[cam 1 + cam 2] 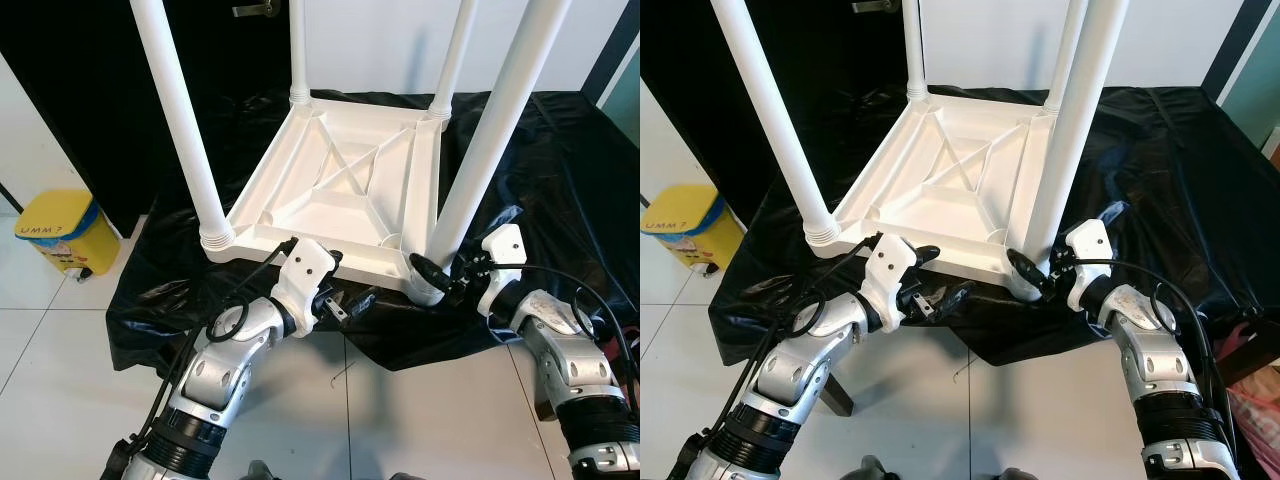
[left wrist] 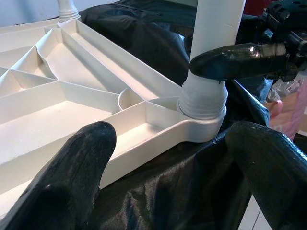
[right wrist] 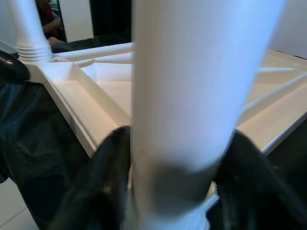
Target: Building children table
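Eye views: the white table (image 1: 345,185) lies upside down on black cloth (image 1: 560,170). The right claw (image 1: 432,277) pinches the near leg (image 1: 480,170) at 5 o'clock. Left wrist view: the left claw (image 2: 172,167) is spread by the table's edge.

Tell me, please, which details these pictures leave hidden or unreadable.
- Leg tops: all four cut off by the upper edge, eye views.
- Near-right leg thread seating: hidden inside the collar.
- Tabletop face: turned down onto the black sheet.
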